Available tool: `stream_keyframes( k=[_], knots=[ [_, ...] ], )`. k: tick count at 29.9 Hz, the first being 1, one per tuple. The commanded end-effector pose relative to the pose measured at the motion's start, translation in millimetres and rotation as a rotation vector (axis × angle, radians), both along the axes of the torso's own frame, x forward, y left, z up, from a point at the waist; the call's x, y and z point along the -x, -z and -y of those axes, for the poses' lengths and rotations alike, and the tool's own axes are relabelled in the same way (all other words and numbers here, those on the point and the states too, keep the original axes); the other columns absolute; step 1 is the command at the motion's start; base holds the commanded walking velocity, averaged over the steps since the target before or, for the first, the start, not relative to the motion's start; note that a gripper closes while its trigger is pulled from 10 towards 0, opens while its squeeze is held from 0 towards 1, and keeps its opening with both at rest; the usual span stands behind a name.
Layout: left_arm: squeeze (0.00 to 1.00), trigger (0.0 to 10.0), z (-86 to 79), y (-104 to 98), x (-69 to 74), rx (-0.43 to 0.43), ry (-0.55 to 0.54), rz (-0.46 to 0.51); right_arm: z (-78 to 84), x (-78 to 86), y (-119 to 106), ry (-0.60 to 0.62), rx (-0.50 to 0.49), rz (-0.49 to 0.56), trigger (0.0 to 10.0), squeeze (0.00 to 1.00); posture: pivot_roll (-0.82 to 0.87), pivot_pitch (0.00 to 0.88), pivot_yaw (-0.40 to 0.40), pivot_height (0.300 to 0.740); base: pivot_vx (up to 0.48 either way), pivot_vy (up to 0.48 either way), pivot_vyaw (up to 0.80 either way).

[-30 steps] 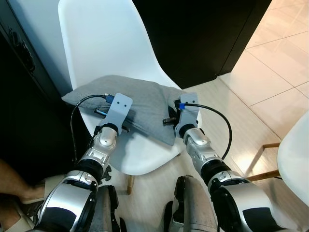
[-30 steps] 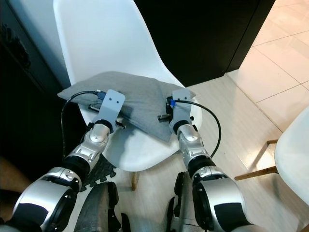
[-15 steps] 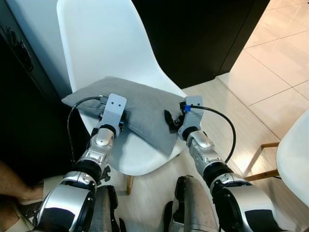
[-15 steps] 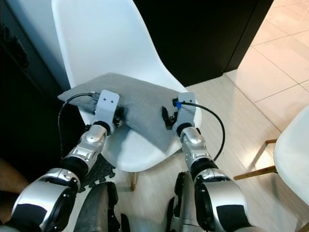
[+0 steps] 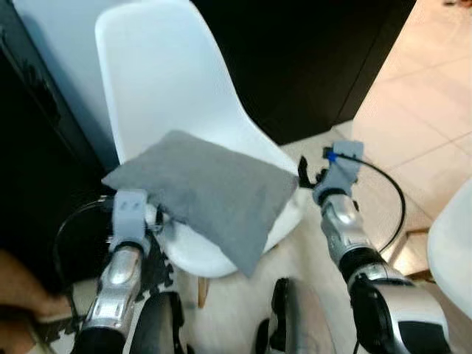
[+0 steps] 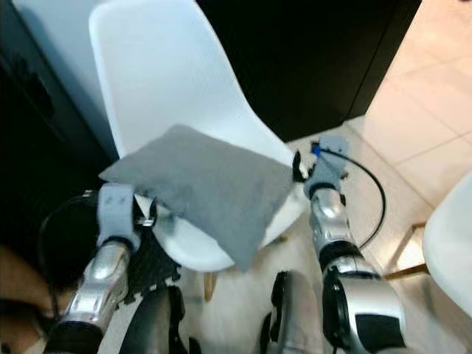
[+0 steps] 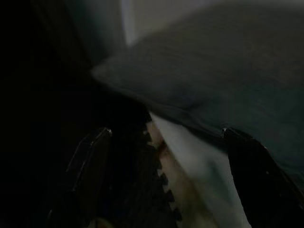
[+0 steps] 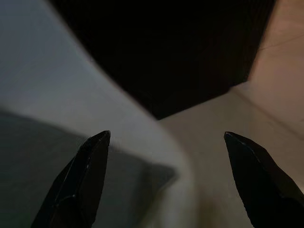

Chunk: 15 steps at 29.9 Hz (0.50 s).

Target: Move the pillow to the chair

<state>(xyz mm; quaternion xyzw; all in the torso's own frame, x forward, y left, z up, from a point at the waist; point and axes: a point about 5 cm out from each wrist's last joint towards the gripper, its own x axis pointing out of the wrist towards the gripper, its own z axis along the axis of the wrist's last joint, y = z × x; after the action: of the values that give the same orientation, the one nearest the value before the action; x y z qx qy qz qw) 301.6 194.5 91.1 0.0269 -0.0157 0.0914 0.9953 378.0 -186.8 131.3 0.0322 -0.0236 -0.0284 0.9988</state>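
Note:
A grey pillow (image 5: 203, 188) lies on the seat of the white chair (image 5: 162, 74), with one corner hanging over the front edge. My left gripper (image 7: 166, 129) is low at the seat's left front edge, just under the pillow's left corner (image 7: 190, 76). Its fingers are open with nothing between them. My right gripper (image 8: 166, 133) is beside the seat's right edge, close to the pillow's right corner (image 8: 42, 161). It is open too, and holds nothing. From the head, the right gripper (image 5: 305, 172) stands clear of the pillow.
A dark cabinet (image 5: 44, 125) stands left of the chair and a black one (image 5: 310, 59) behind it. Pale tiled floor (image 5: 413, 96) opens to the right. Another white chair (image 5: 453, 243) is at the right edge. A person's legs are at the lower left.
Both grippers have come off the top of the pillow and moved outward, the left down to the seat's left edge, the right past its right edge. The view has shifted and blurred.

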Motion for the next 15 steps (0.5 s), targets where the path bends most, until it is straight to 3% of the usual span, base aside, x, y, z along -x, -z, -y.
stream_keyframes(
  k=[1,3,6,11,15],
  knots=[
    [0.0,10.0,4.7,-6.7,0.8,0.022,0.031,0.058,-3.2,5.1,10.8,-0.018,-0.028,-0.019,10.0,0.0,0.08,0.115,-0.024,0.571,0.0,0.0,0.0],
    [0.0,10.0,10.3,-13.8,-1.8,0.041,0.071,0.114,-8.3,9.6,18.3,-0.033,-0.054,-0.023,10.0,0.0,0.08,0.102,-0.026,0.571,0.0,0.0,0.0],
    [0.0,10.0,16.3,-20.3,-7.3,0.06,0.09,0.116,-16.2,14.3,23.7,-0.041,-0.07,-0.012,10.0,0.0,0.08,0.091,-0.027,0.571,0.0,0.0,0.0],
    [0.0,10.0,25.3,-24.3,-18.6,0.04,0.066,0.034,-31.3,26.8,37.5,-0.112,0.039,-0.011,10.0,0.0,0.06,0.073,-0.021,0.571,0.0,0.0,0.0],
    [0.0,10.0,23.6,-17.9,-19.8,0.032,0.049,0.004,-33.4,33.2,47.5,-0.154,0.047,-0.044,10.0,0.0,0.04,0.067,-0.001,0.571,0.0,0.0,0.0]
  ],
)
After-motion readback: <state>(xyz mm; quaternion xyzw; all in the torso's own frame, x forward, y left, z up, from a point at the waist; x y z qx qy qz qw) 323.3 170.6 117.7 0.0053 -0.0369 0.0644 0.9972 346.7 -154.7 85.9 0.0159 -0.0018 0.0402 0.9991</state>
